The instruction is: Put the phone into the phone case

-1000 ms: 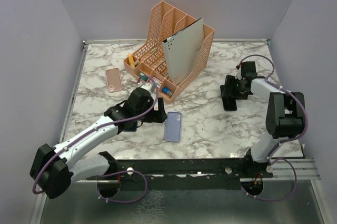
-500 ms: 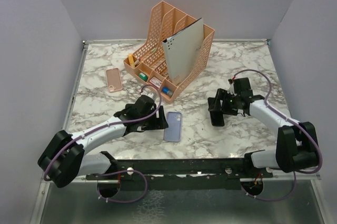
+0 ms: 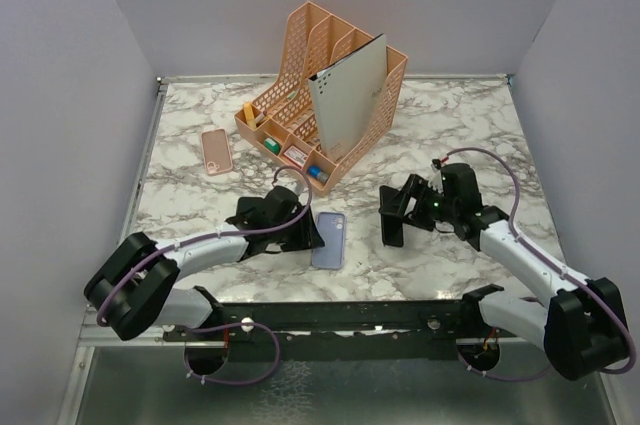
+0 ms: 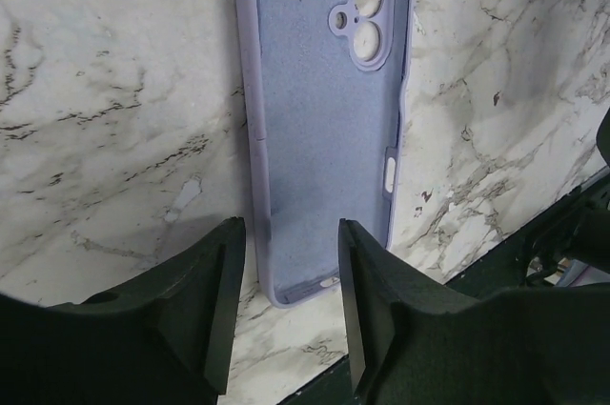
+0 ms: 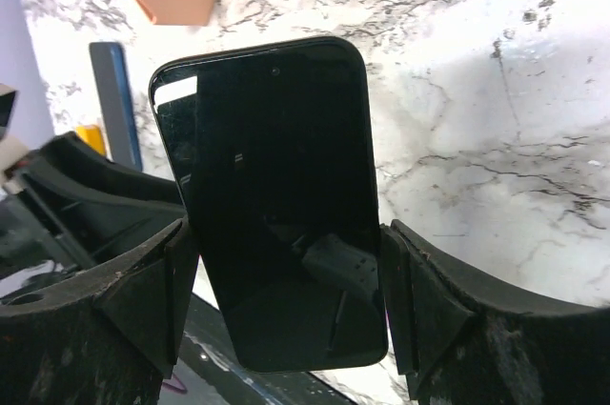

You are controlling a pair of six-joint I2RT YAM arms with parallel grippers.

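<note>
The lavender phone case [image 3: 328, 240] lies open side up near the table's front edge, camera cutouts at its far end [image 4: 324, 119]. My left gripper [image 3: 308, 233] is low at the case's near left end, open. In the left wrist view its jaws [image 4: 289, 305] stand apart, one finger outside the case's left wall, the other over its inside. My right gripper [image 3: 393, 220] is shut on the black phone [image 5: 272, 186], screen to the camera, held off the table right of the case; its fingers [image 5: 286, 300] clamp the phone's long edges.
An orange desk organizer [image 3: 330, 95] with a grey folder and small items stands at the back centre. A pink phone case [image 3: 216, 151] lies at the left. The table's black front rail [image 3: 350, 315] runs close in front of the lavender case.
My left gripper has dropped to the case's left end and its jaws have narrowed. The right arm has carried the phone leftward, from the right side toward the case.
</note>
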